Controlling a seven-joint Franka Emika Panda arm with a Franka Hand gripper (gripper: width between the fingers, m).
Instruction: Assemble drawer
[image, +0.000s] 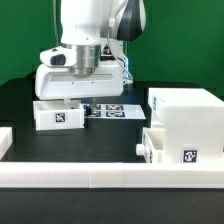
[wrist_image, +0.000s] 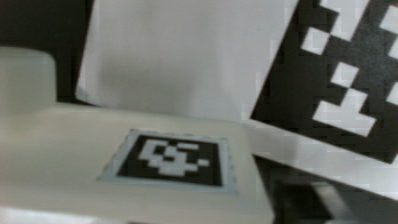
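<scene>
Drawer kit, white plastic with black-and-white tags: one tall boxy casing (image: 186, 108) at the exterior view's right; two trays, the knobbed tray (image: 166, 143) low against the casing and the loose tray (image: 58, 114) just beside the marker board (image: 112, 110), directly under the one gripper (image: 78, 97), whose jaws are partly open.

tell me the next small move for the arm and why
Likely close the gripper on the tray: it sits low right at that tray, whose tag looms in the wrist view, while the casing stands apart on the exterior view's right. It is still partly open.
</scene>
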